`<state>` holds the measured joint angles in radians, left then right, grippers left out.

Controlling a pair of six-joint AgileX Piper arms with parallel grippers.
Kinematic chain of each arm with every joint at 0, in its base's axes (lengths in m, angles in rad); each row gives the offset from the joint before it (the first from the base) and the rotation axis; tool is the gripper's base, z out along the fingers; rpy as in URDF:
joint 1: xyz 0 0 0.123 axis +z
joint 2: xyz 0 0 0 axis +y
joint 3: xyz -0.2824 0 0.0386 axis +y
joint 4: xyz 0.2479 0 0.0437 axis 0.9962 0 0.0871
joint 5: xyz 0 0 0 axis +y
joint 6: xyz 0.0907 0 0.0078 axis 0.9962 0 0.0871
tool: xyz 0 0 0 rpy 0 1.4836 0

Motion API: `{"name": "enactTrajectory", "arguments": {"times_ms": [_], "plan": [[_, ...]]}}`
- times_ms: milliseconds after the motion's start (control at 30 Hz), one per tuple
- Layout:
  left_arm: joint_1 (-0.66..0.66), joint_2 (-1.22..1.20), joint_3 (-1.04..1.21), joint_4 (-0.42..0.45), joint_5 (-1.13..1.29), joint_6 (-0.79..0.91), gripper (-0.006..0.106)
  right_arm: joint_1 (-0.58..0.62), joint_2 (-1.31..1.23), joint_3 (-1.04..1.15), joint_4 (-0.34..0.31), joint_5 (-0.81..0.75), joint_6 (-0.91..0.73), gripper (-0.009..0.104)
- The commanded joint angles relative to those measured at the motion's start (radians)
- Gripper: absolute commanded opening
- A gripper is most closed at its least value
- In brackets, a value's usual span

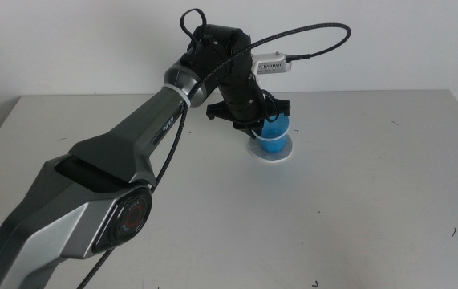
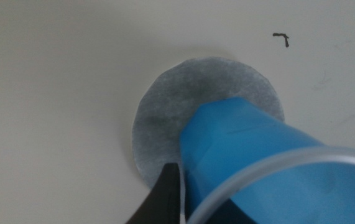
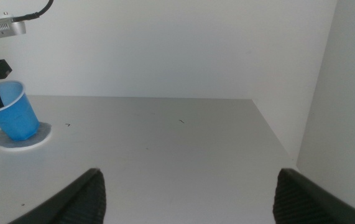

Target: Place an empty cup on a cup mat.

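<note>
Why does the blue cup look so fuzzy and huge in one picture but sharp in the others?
In the left wrist view the cup sits right at the lens, so its rim blurs, while the mat is clearer. In the middle view the left gripper holds it in even, soft light. In the right wrist view the waiting right gripper shows blurred.

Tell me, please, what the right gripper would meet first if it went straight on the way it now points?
The way looks free: the right gripper, jaws open, faces bare table and then the wall. The cup on the cup mat sits well off to one side, though depth is uncertain.
</note>
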<state>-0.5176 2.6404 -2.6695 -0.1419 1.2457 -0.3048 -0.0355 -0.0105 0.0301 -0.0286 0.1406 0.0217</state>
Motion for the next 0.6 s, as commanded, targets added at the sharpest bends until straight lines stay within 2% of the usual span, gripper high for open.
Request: {"name": "enactTrajectory", "arguments": {"times_ms": [0,100,267,367,467,567], "plan": [[0.0,-0.067,-0.027,0.004,0.004,-0.011,0.008,0.0,-0.026,-0.008,-0.014,-0.075,-0.005,0.094],[0.0,-0.067,-0.027,0.006,0.003,-0.01,0.023,0.0,-0.026,-0.008,-0.014,-0.075,-0.005,0.094],[0.0,-0.069,-0.027,0.001,-0.001,0.023,0.062,0.0,-0.026,-0.008,-0.014,-0.075,-0.005,0.094],[0.0,-0.077,-0.031,-0.006,-0.018,0.065,0.08,0.0,-0.026,-0.008,-0.014,-0.075,-0.005,0.094],[0.0,-0.099,-0.031,-0.01,-0.04,0.08,0.09,0.0,-0.026,-0.008,-0.014,-0.075,-0.005,0.094],[0.0,-0.125,-0.031,-0.01,-0.045,0.087,0.092,0.0,-0.026,-0.008,-0.014,-0.075,-0.005,0.094]]}}
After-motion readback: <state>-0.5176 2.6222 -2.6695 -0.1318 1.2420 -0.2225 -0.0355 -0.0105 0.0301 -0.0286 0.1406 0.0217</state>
